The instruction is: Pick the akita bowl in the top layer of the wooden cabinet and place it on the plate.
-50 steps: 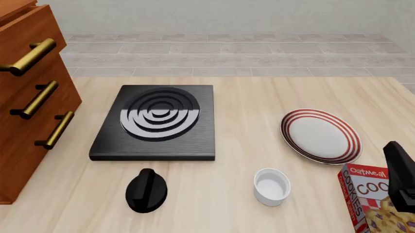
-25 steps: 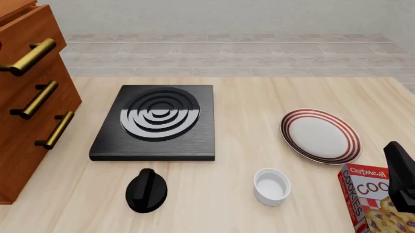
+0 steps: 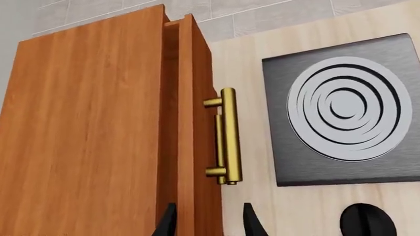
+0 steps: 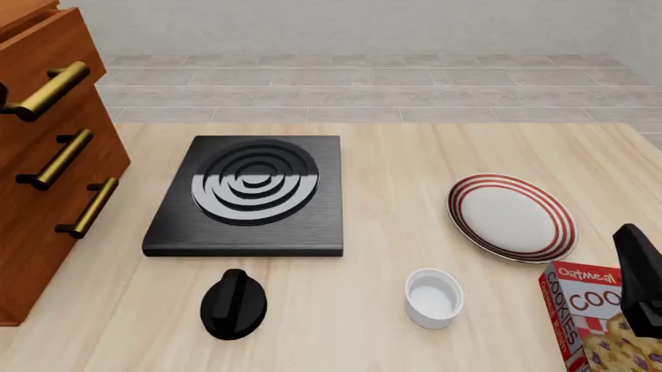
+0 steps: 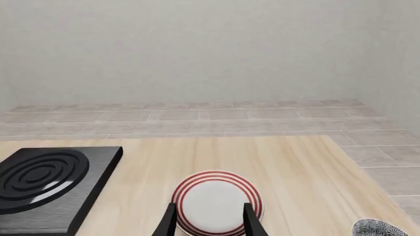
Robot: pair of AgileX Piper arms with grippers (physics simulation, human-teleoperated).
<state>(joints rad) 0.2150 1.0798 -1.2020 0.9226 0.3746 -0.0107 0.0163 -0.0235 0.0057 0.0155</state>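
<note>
The wooden cabinet (image 4: 42, 178) stands at the table's left edge with three brass handles. In the left wrist view I look down on the top layer (image 3: 196, 123) and its brass handle (image 3: 228, 135). A narrow dark gap runs between the drawer front and the cabinet top. The drawer's inside is hidden, and so is the akita bowl in it. My left gripper (image 3: 210, 225) is open, its fingers either side of the drawer front just short of the handle. The plate (image 4: 511, 216), white with red rings, lies at the right. My right gripper (image 5: 210, 223) hangs open short of the plate (image 5: 213, 201).
A black stove slab (image 4: 248, 194) lies mid-table with a black knob (image 4: 234, 304) in front of it. Near the front are a white ramekin (image 4: 433, 297) and a cookie box (image 4: 600, 322) beside the right arm (image 4: 639, 279). A small dark-and-white patterned bowl (image 5: 377, 229) shows near the table's right edge.
A dark tip at the front view's left edge has slipped slightly lower beside the top handle. Nothing else has moved.
</note>
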